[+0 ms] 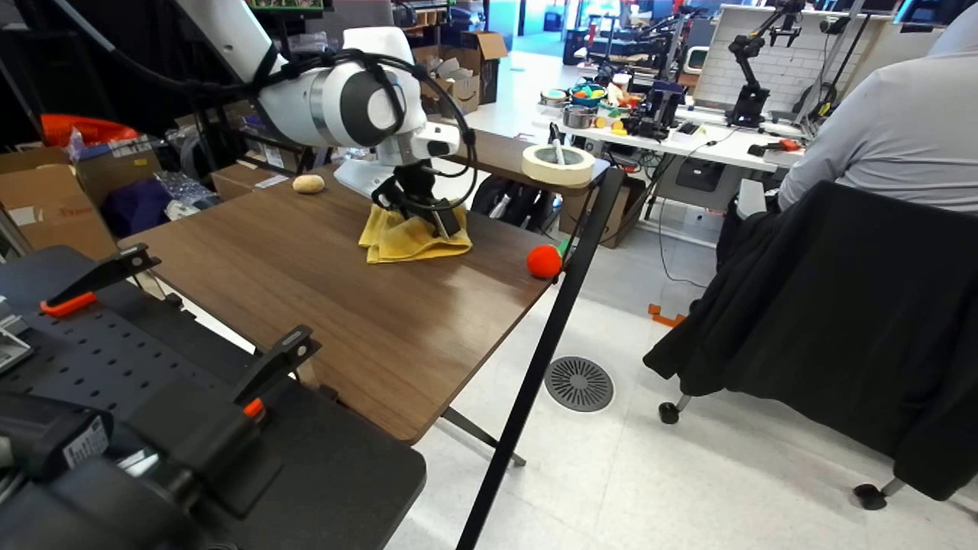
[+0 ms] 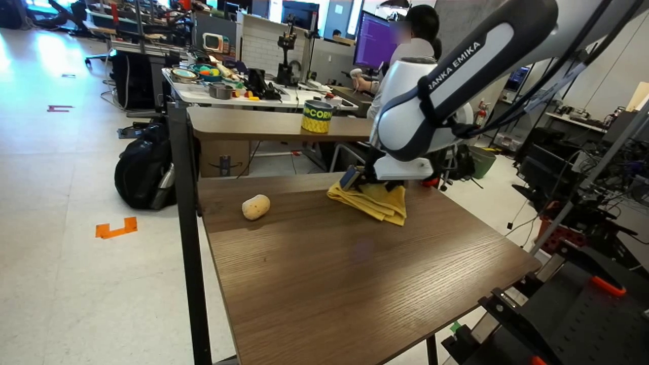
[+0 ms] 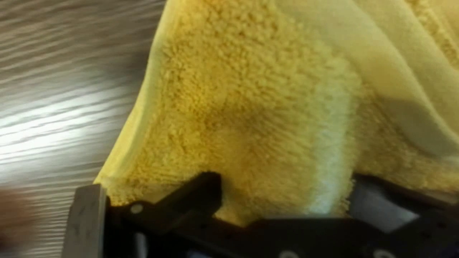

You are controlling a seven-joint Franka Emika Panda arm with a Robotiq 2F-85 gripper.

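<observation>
A folded yellow cloth [image 1: 393, 243] lies on the brown wooden table [image 1: 306, 290], and it shows in both exterior views. My gripper [image 1: 416, 212] points down right at the cloth [image 2: 377, 207], low over its far side. In the wrist view the yellow cloth [image 3: 251, 93] fills most of the picture. There the gripper [image 3: 287, 181] has its dark fingers [image 3: 208, 186] spread wide, with cloth visible in the gap. The fingertips are close to or touching the fabric; exact contact is hidden. A pale, potato-like object [image 2: 256, 207] rests on the table, apart from the gripper.
A red ball-like object [image 1: 544, 261] sits at the table's edge. A raised shelf [image 2: 243, 121] behind carries a tin labelled CORN [image 2: 317, 117]; a cream ring-shaped item [image 1: 558, 164] is also up there. A black post [image 1: 535, 359] and clamps [image 1: 279, 363] border the table. Someone sits nearby.
</observation>
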